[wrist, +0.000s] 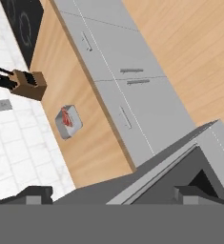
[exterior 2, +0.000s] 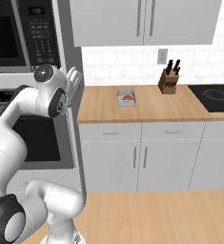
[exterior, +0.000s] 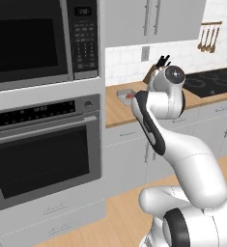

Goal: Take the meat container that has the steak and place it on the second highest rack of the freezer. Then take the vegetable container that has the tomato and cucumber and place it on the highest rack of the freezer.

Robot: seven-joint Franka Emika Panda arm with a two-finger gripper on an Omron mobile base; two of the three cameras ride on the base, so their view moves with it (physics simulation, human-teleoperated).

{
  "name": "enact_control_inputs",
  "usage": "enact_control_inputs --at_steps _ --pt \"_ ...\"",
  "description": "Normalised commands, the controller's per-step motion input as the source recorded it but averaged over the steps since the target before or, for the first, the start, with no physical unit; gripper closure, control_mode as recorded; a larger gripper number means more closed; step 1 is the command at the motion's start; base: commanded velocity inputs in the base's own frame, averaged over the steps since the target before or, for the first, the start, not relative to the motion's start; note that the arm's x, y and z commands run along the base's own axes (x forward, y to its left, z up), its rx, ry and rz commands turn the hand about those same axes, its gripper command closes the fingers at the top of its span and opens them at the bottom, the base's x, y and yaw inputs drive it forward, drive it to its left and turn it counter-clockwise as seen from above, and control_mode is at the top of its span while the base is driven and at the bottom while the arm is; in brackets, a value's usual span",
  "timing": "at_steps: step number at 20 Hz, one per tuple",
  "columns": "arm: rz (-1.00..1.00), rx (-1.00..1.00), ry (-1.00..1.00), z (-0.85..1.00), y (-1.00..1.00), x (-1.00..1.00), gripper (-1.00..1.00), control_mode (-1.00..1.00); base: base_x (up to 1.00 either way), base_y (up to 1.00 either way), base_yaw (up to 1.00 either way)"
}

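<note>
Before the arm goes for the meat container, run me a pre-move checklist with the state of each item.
1. Meat container located on the wooden counter, with the steak in it: ok.
2. End effector open and holding nothing, its dark fingertips standing wide apart in the hand view: ok.
3. Space around the container: the knife block stands apart to its right in the right base view: ok.
4. End effector near the container: not ok, the container sits far off in the hand view.
5. Freezer and its second highest rack ready to receive: cannot tell.
6. Vegetable container located: cannot tell.
</note>
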Motion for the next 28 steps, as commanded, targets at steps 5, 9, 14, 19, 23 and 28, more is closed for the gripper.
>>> enact_control_inputs --at_steps 5,9,14,19,23,28 --pt "0.0 0.0 0.0 0.0 0.0 0.0 -1.0 1.0 0.0 -0.15 0.0" --pt "0.0 0.0 0.0 0.0 0.0 0.0 -1.0 1.0 0.16 -1.0 0.02" --pt "0.0 0.0 0.0 0.0 0.0 0.0 -1.0 1.0 0.45 -1.0 0.02" --pt "0.0 0.0 0.0 0.0 0.0 0.0 -1.0 1.0 0.77 -1.0 -0.03" --pt "0.0 0.0 0.0 0.0 0.0 0.0 -1.0 1.0 1.0 -0.83 -0.41" --pt "0.0 0.0 0.0 0.0 0.0 0.0 -1.0 1.0 1.0 -0.33 -0.57"
